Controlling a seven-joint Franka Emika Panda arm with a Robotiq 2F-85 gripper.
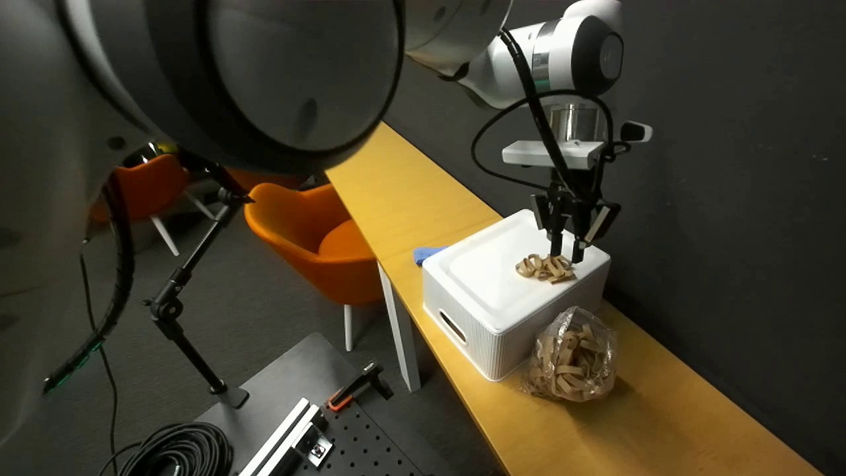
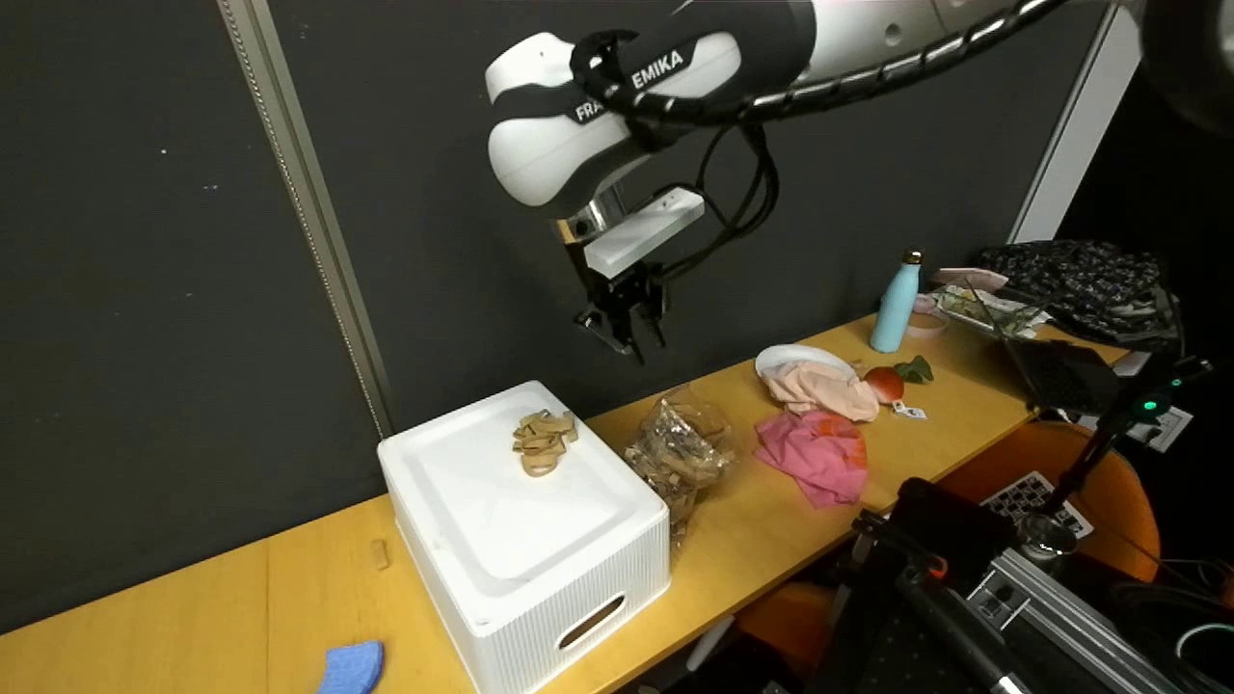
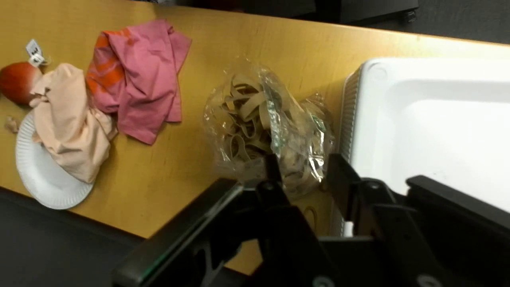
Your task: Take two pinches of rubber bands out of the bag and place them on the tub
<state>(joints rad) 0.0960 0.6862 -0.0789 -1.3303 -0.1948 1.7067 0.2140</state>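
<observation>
A clear plastic bag (image 1: 574, 360) of tan rubber bands stands on the table against the white tub; it also shows in an exterior view (image 2: 680, 453) and in the wrist view (image 3: 275, 131), where its mouth is open. The upturned white tub (image 2: 482, 540) bears a small pile of rubber bands (image 2: 542, 443) near one edge; the pile also shows in an exterior view (image 1: 545, 268). My gripper (image 3: 305, 161) is open with nothing between its fingers. It hangs above the table near the bag and the tub's edge, apart from both, as an exterior view (image 2: 649, 349) shows.
A dark wall runs along the table's back. Beyond the bag lie a pink cloth (image 3: 151, 79), a peach cloth (image 3: 73, 123) on a paper plate (image 3: 48, 179) and a blue bottle (image 2: 897, 304). A blue cloth (image 2: 352, 667) lies on the tub's far side.
</observation>
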